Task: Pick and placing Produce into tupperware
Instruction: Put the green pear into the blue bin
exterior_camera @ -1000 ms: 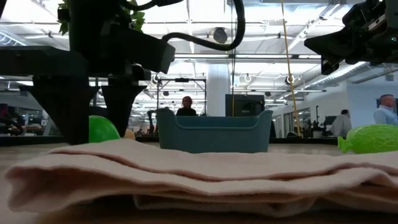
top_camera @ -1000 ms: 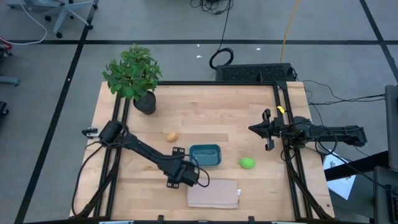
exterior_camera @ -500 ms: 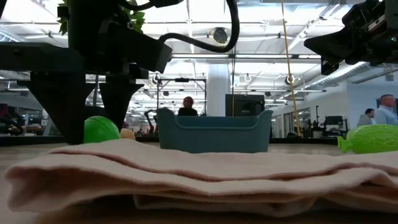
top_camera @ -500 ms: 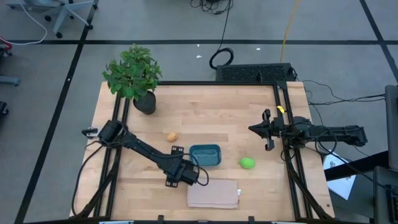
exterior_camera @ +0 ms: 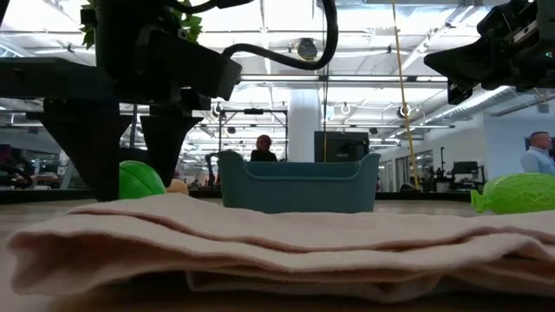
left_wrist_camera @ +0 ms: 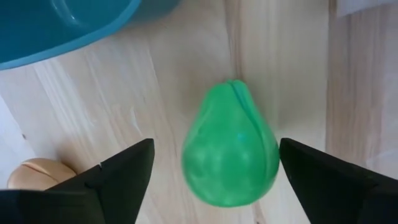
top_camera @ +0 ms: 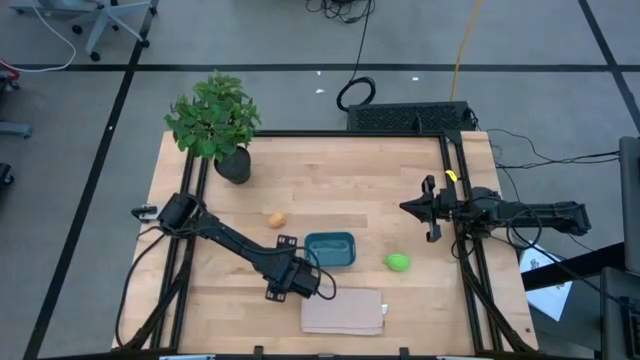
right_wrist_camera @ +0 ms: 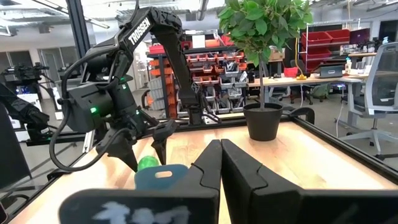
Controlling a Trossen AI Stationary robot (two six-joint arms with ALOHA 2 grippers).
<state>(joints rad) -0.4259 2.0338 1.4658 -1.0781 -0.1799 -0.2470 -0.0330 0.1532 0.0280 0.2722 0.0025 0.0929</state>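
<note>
One green produce (left_wrist_camera: 230, 152), narrow end toward tupperware (left_wrist_camera: 68, 25)

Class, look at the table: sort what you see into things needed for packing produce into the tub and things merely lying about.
Job: bright green pear-shaped fruit between the open left claw; second green fruit; orange-tan round fruit; teal-blue rectangular plastic tub.
Lying about: leafy potted plant; folded beige cloth.

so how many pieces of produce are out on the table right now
3, none in the tupperware. A green one sits between the left gripper's open fingers beside the container; another green one lies at its other side; an orange-tan one lies nearer the plant.
</note>
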